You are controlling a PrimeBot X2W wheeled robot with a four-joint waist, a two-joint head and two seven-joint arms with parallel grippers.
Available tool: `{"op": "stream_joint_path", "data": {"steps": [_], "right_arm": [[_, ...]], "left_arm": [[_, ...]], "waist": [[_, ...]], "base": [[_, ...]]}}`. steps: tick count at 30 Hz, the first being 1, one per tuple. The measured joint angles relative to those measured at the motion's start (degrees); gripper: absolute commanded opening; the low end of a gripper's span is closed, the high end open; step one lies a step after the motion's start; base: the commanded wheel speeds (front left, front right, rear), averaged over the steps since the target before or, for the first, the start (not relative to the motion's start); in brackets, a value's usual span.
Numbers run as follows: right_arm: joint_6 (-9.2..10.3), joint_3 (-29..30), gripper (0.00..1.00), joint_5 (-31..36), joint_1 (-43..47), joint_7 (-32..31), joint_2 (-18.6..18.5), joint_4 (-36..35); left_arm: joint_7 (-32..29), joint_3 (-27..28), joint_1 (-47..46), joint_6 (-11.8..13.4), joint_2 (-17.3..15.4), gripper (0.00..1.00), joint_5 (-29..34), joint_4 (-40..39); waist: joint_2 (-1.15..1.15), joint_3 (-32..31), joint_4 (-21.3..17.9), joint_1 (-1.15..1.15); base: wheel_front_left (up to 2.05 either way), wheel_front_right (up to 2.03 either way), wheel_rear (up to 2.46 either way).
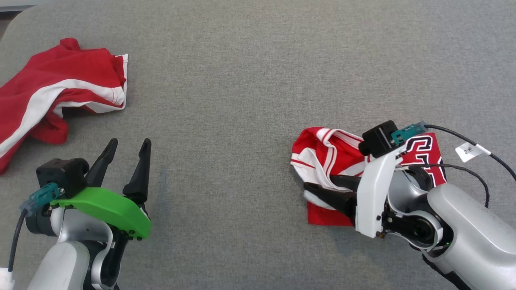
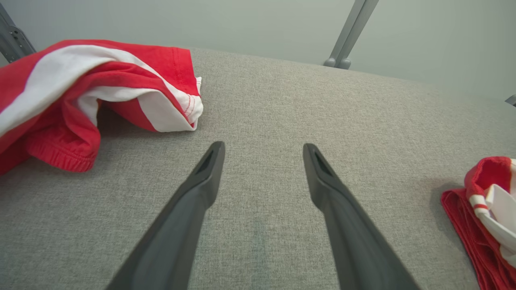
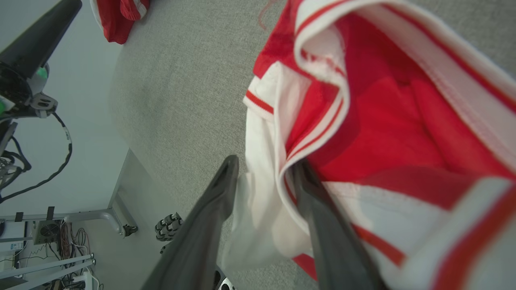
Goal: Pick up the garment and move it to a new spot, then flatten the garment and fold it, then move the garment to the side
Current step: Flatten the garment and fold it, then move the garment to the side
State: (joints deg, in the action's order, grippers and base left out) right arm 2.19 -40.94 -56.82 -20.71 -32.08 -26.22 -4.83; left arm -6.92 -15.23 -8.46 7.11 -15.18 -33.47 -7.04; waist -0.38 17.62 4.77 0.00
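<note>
**Bench** (image 1: 250, 72): grey woven covering, seen across the whole head view.

**Task item:** the jersey (image 1: 322, 155) is red with white striped trim and black numerals. It lies bunched and partly folded on the bench, in the lower right of the head view. The numerals face up on its right-hand part, beside the wrist camera housing. A dark cable (image 1: 500, 159) with a white tag runs off to the right edge of the frame.

**Right tool** (image 1: 318, 183): it enters from the lower right corner with its fingers pointing toward frame left, low against the jersey's lower left portion.
- In the right wrist view the two fingers stand apart, with a slack fold of white fabric lying in the gap between them.
- The left-hand finger (image 3: 217, 201) sits on the outer side of that fold, and its tip shows against the grey covering.
- The tip of the other finger is hidden beneath a white hem with red stripes.
- The cloth between the fingers looks loose rather than squeezed.

**Left tool** (image 1: 130, 141): it sits in the lower left of the head view, fingers pointing up the frame and spread wide.
- In the left wrist view, bare grey covering shows between the fingers.
- It is well apart from the jersey, whose edge appears at the right margin of that view.

**Other item:** red and white shorts (image 1: 52, 80) lie crumpled at the upper left of the head view. They are well apart from the jersey, and near the left tool without touching it.
</note>
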Motion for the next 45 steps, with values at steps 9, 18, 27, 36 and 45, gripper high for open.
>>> {"op": "stream_joint_path", "data": {"steps": [9,18,27,36,45], "right_arm": [[-2.08,-3.9,1.0,2.0,-2.7,0.8,5.2,1.3],[-3.54,-0.4,1.0,-0.1,-2.4,4.6,6.6,-5.7],[0.87,7.3,1.0,-0.4,1.5,7.3,-1.0,1.6],[1.09,10.8,1.0,-1.5,2.7,10.9,-0.7,3.0],[2.44,14.7,1.0,-2.6,8.8,10.6,-8.2,9.7]], "left_arm": [[-0.1,1.0,0.2,0.0,-0.3,1.0,0.0,1.5],[-0.7,3.9,1.2,0.0,-0.9,1.0,0.0,2.5],[-2.2,3.7,2.7,0.0,-0.8,1.0,-0.1,0.8],[-2.9,3.1,2.6,0.0,-0.7,1.0,-0.1,0.1],[-3.6,2.0,2.6,0.0,-0.2,1.0,-0.1,-1.4]], "waist": [[0.0,-1.1,-2.6,0.0],[0.0,-3.0,-5.3,0.0],[0.0,-4.0,-7.8,0.0],[0.0,-4.2,-6.2,0.0],[0.0,-3.3,-3.2,0.0]], "base": [[0.0,0.0,0.0],[0.0,0.0,0.0],[0.0,0.0,0.0],[0.0,0.0,0.0],[0.0,0.0,0.0]]}}
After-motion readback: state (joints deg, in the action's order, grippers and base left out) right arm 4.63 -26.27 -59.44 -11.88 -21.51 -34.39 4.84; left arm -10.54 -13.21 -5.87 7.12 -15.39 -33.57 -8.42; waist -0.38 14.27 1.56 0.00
